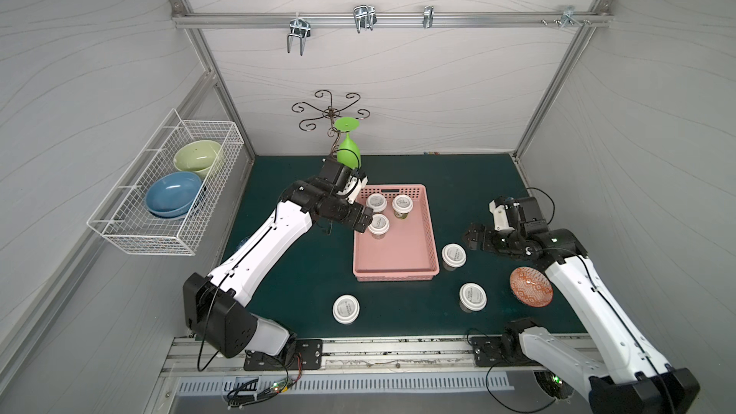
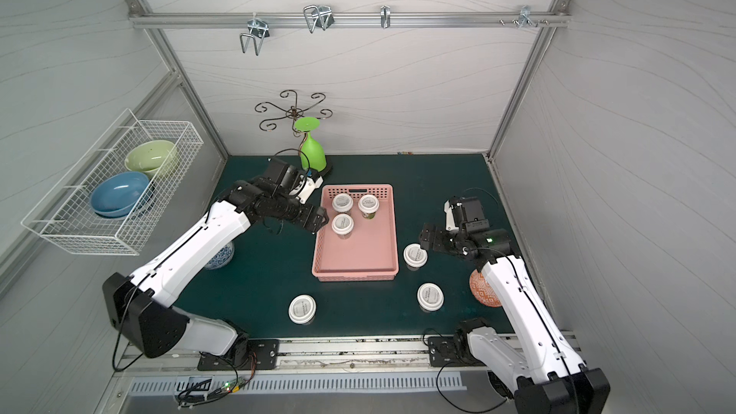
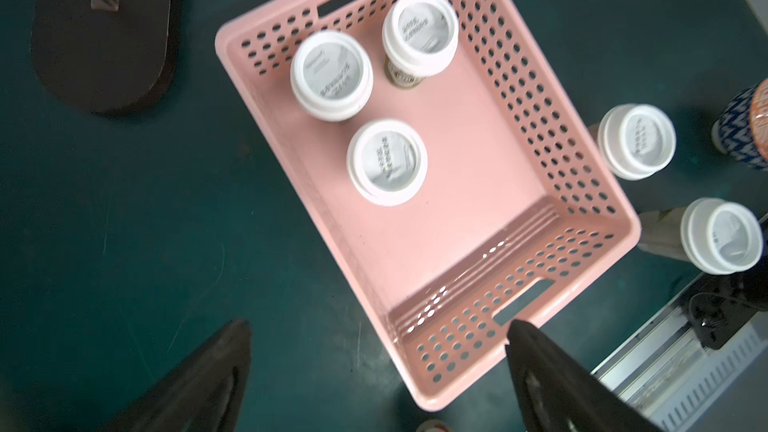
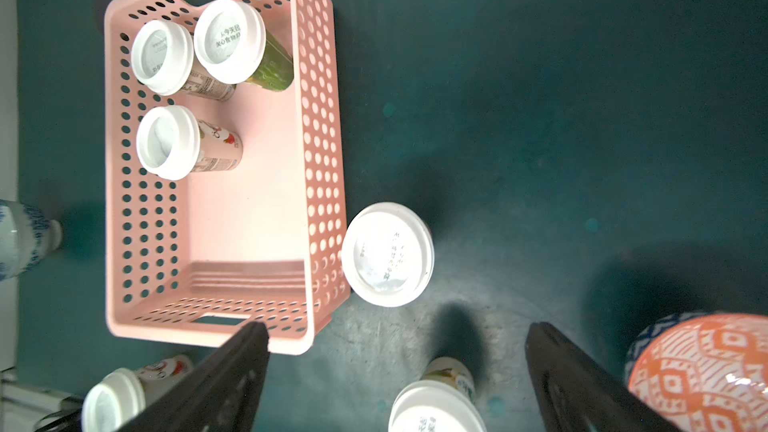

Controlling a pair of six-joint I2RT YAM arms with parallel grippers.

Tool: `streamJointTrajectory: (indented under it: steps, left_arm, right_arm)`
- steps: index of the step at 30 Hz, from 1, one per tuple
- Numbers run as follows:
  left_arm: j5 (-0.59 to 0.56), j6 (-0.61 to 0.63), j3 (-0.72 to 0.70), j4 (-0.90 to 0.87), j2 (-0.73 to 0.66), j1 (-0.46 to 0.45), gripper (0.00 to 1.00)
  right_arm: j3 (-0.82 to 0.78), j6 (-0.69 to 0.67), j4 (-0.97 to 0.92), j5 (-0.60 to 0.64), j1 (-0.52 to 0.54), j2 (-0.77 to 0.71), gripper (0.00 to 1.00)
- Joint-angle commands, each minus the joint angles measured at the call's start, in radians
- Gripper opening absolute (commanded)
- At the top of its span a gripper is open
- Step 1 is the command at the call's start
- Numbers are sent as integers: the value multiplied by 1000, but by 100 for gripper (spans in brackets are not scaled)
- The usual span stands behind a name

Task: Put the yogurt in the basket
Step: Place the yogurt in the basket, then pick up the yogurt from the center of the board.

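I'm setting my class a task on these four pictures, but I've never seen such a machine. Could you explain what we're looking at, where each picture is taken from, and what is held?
Two white-and-black robot arms stand at a table covered by a dark green mat. Two pictures look down from overhead, nearly alike; the other two come from cameras on the arms' wrists. Each arm ends in a two-fingered gripper: the left gripper and the right gripper are both open and hold nothing. A shallow pink perforated plastic basket holds three small white-lidded yogurt cups; three more stand on the mat. An orange patterned bowl sits near the right arm.
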Motion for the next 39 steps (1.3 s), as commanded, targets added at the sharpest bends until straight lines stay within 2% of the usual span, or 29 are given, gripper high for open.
streamJointTrajectory:
  steps: [1, 7, 10, 24, 28, 39]
  left_arm:
    - [-44, 9, -76, 63, -92, 26, 99]
    - [-64, -33, -209, 117, -195, 168, 99]
    - [-73, -21, -246, 131, -230, 203, 99]
    - [33, -75, -403, 234, -344, 435, 99]
    - [37, -77, -418, 250, -353, 466, 99]
    - [25, -79, -423, 256, -357, 486, 99]
  right_arm:
    - [-27, 41, -44, -122, -33, -9, 99]
    - [-69, 43, -33, -183, -86, 18, 99]
    - [-85, 55, -12, -203, -87, 29, 99]
    - [-168, 115, 104, -310, -88, 82, 99]
    - [-190, 122, 144, -362, -83, 123, 99]
    - [-189, 139, 228, -331, -63, 256, 99]
